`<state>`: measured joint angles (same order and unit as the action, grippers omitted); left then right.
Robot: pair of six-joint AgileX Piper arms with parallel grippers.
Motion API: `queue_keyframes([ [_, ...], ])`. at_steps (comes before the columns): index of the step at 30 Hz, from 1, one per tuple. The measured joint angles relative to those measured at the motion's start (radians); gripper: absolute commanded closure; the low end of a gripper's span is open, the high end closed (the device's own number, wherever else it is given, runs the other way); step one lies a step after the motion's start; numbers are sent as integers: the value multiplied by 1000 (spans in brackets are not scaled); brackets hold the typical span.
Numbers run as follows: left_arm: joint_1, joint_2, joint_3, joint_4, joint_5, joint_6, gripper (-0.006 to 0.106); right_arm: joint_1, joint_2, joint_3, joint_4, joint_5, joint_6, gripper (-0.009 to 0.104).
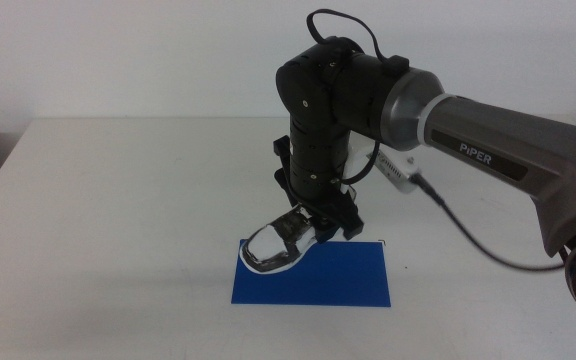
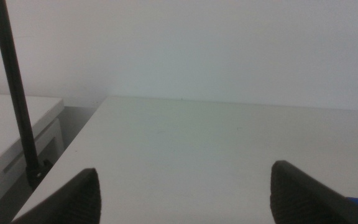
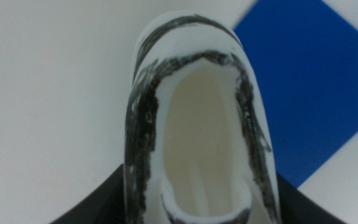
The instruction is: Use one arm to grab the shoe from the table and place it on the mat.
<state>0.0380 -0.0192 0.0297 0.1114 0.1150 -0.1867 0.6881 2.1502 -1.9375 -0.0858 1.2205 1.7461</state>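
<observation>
Right now the arm (image 1: 468, 140) that comes in from three o'clock in the middle view bends down over the counter (image 1: 118, 210), and its right hand (image 1: 313, 222) is closed on the shoe (image 1: 280, 243) from above. The right wrist view looks straight into the shoe's (image 3: 197, 124) cream-coloured opening, with a dark jaw pressed against each outer side of it, so the grip is narrow, set to the width of the shoe. The shoe's toe points toward about eight o'clock in the middle view and reaches over the far left corner of the mat (image 1: 313, 275). Whether the sole rests on the mat or hangs just above it cannot be told. The mat lies flat on the counter at about six o'clock from the arm's wrist, blue and wider than deep; in the right wrist view a part of the mat (image 3: 309, 81) shows beside the shoe.

The left hand (image 2: 185, 193) waits at the near left edge of the counter, at about eight o'clock from the mat. Its two dark jaws stand wide apart with nothing between them, only bare counter (image 2: 197, 149) ahead.
</observation>
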Motion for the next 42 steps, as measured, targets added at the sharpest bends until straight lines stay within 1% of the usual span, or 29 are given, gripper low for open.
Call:
queue_keyframes([
  [5,0,0,0,0,0,0,7,6,0,1,1,0,199,91],
  [9,0,0,0,0,0,0,7,7,2,1,-5,0,342,97],
  [11,0,0,0,0,0,0,7,7,7,1,-10,0,375,99],
  [15,0,0,0,0,0,0,7,4,30,1,-21,-1,396,99],
  [27,0,0,0,0,0,0,7,-16,62,1,17,-2,397,99],
  [30,0,0,0,0,0,0,7,-16,62,3,10,-4,397,99],
  [37,0,0,0,0,0,0,7,-16,65,17,16,-5,397,99],
  [40,0,0,0,0,0,0,7,-16,71,17,37,-5,397,99],
  [42,0,0,0,0,0,0,7,-16,79,17,63,-5,397,99],
])
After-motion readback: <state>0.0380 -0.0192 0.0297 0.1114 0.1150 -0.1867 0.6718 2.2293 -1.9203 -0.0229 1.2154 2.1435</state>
